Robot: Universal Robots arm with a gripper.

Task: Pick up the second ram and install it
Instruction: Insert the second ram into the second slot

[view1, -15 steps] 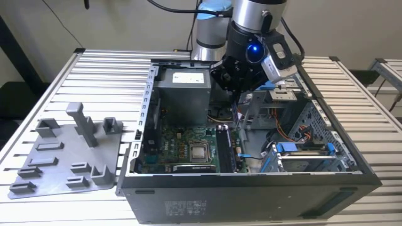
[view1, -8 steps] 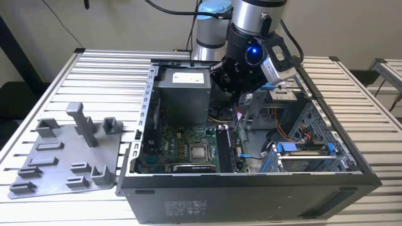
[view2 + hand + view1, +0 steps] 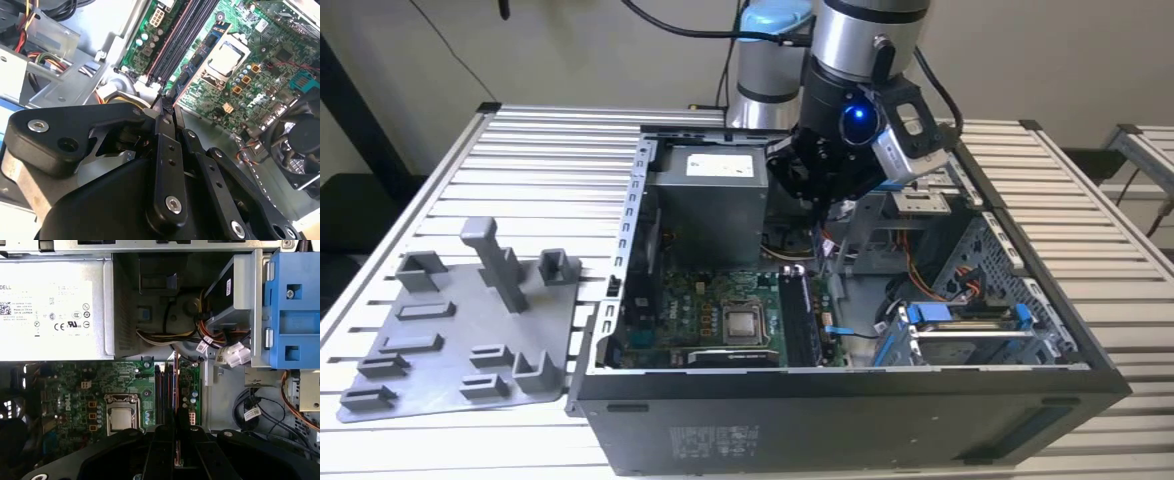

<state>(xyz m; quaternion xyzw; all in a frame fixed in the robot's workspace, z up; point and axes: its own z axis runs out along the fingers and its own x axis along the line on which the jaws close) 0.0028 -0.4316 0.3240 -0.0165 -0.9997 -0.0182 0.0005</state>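
Claw (image 3: 165, 107) clamped on the second ram (image 3: 176, 390), held edge-down over the motherboard slots (image 3: 165, 390) beside the processor (image 3: 121, 418); best kept parallel to the slot, seated squarely, pressed evenly.

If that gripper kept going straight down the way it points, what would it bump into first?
Most likely the memory slots on the green motherboard, beside the processor. The gripper points down at them inside the case, though the depth is hard to judge.
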